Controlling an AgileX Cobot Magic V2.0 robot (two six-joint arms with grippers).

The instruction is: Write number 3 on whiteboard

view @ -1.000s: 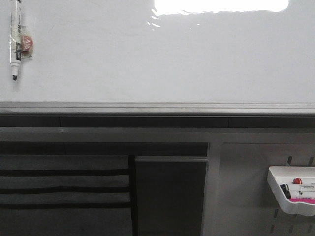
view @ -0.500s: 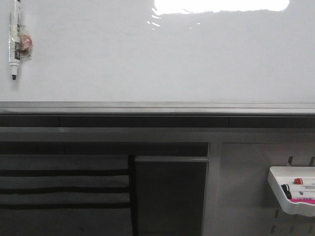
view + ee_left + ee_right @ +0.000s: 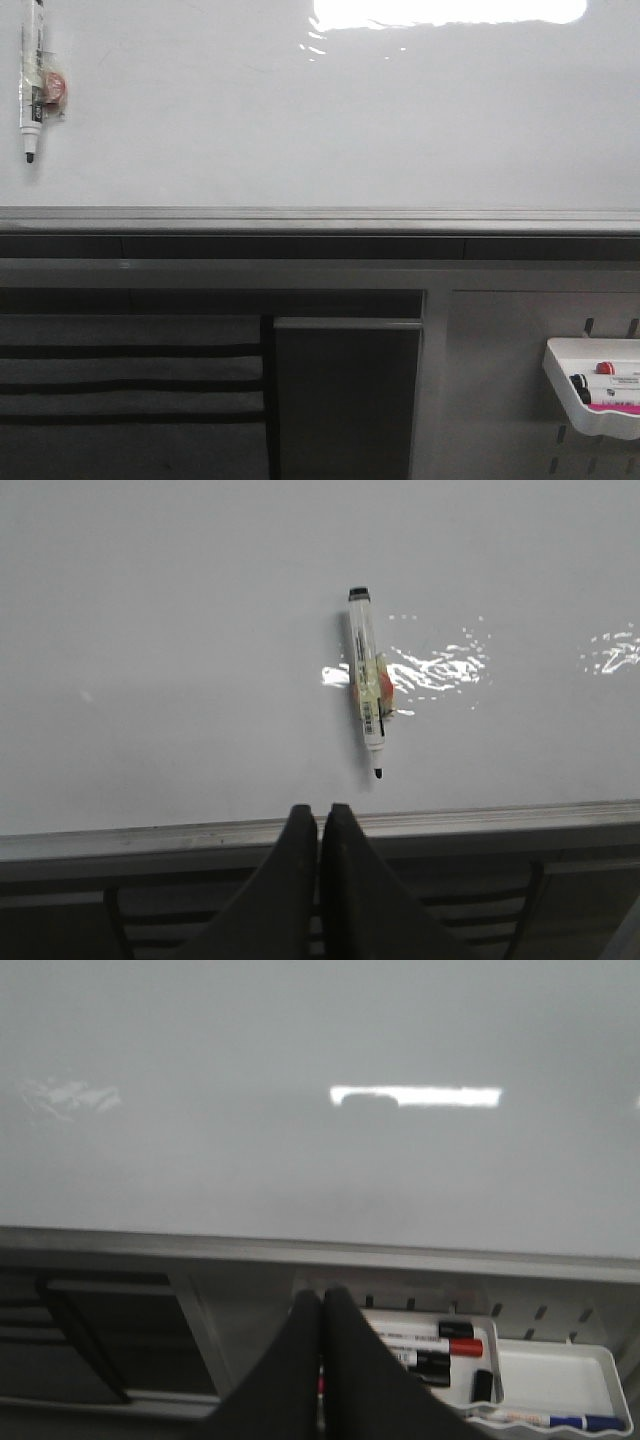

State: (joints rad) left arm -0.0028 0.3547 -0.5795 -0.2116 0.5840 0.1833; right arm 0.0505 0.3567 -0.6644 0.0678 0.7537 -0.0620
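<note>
The whiteboard (image 3: 330,120) fills the upper half of the front view, glossy white with glare at the top and a grey bottom rail (image 3: 320,218). No number 3 shows on it. A white marker (image 3: 31,80) with a black tip hangs tip-down on the board at the far left; it also shows in the left wrist view (image 3: 367,680). My left gripper (image 3: 319,815) is shut and empty, below the marker at the board's rail. My right gripper (image 3: 321,1300) is shut and empty, in front of the marker tray. Neither gripper shows in the front view.
A white marker tray (image 3: 592,398) with red and black markers hangs on the grey perforated panel at the lower right; it also shows in the right wrist view (image 3: 545,1372). Dark slatted panels (image 3: 130,385) sit below the board at the left.
The front view has not shifted; the marker sits in the same place in the picture as one second ago. Nothing has visibly changed.
</note>
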